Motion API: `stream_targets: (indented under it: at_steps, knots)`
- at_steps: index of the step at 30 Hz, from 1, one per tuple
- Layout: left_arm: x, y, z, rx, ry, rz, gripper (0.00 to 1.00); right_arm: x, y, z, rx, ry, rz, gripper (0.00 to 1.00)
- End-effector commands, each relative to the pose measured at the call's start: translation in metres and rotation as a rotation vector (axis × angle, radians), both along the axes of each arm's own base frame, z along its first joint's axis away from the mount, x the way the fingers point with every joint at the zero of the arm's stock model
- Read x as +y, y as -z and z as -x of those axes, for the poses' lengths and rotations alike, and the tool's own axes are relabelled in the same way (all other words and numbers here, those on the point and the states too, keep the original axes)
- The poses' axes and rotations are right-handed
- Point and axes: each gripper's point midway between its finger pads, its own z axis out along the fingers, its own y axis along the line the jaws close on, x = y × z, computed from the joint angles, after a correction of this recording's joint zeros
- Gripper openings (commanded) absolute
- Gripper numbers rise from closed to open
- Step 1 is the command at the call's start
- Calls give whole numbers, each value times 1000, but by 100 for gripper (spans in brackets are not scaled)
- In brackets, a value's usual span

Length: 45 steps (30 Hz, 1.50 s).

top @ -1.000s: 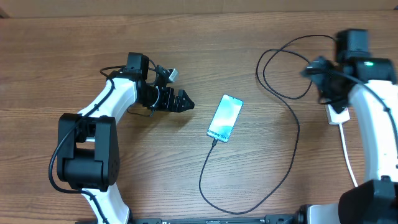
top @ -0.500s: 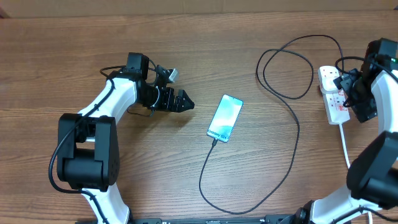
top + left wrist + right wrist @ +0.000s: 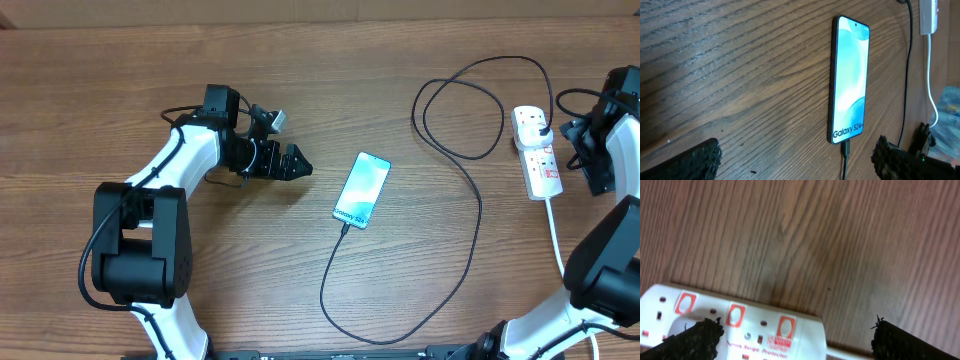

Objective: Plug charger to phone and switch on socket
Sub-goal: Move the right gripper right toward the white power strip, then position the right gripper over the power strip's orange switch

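Observation:
The phone (image 3: 362, 189) lies flat mid-table, screen lit with "Galaxy" text (image 3: 849, 85). The charger's thin black cable (image 3: 470, 190) is plugged into the phone's bottom edge (image 3: 845, 150), loops across the table, and its white plug (image 3: 541, 127) sits in the white socket strip (image 3: 536, 155) at the right. My left gripper (image 3: 297, 165) is open and empty, left of the phone, fingers low on either side of the wrist view (image 3: 800, 160). My right gripper (image 3: 590, 160) is open, just right of the strip, with the strip's red-marked switches (image 3: 735, 316) below it.
The strip's white cord (image 3: 558, 250) runs toward the table's front right. The black cable makes a wide loop (image 3: 460, 110) behind the phone and another near the front edge (image 3: 380, 335). Both arm bases stand at the front corners.
My right arm has pulled back to the right off the socket strip, uncovering it and the plug. The left arm, phone and cable have not moved.

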Motion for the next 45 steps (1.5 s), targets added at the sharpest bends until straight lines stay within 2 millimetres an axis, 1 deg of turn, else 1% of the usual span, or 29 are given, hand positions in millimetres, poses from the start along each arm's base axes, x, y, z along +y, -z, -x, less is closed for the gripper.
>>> stream_targets:
  at_steps: [1,5,7,12,16,18,20,22,29,31,35,39,42,45]
  knots:
    - [1,-3,-3,-12,0,1,100,-5,14,-2,19,22,10,100]
    - [4,0,-3,-14,-4,-18,100,-6,35,-8,37,19,-7,100]
    - [11,6,-6,-21,-15,-74,100,-5,45,-9,46,20,-18,100]
    - [43,26,-14,-47,-60,-290,100,0,68,-17,42,14,-68,100]
    - [67,35,-19,-65,-91,-441,100,12,82,-22,33,-10,-145,100]
    - [75,37,-20,-70,-100,-489,100,17,84,-24,27,-36,-174,100]
    - [79,38,-21,-73,-105,-512,100,21,85,-25,26,-51,-192,100]
    - [80,38,-21,-73,-106,-518,100,24,85,-27,20,-77,-206,100]
    - [80,38,-21,-73,-106,-518,100,21,83,-40,-29,-101,-191,100]
    - [80,38,-21,-73,-106,-518,100,24,83,-42,-37,-118,-208,100]
    - [80,38,-21,-73,-106,-519,100,33,81,-57,-84,-233,-246,100]
    - [80,38,-21,-74,-107,-519,100,32,81,-58,-89,-236,-240,100]
    - [80,38,-21,-74,-106,-518,100,22,79,-54,-72,-215,-198,100]
    - [80,38,-21,-74,-106,-518,100,11,72,-52,-72,-197,-168,100]
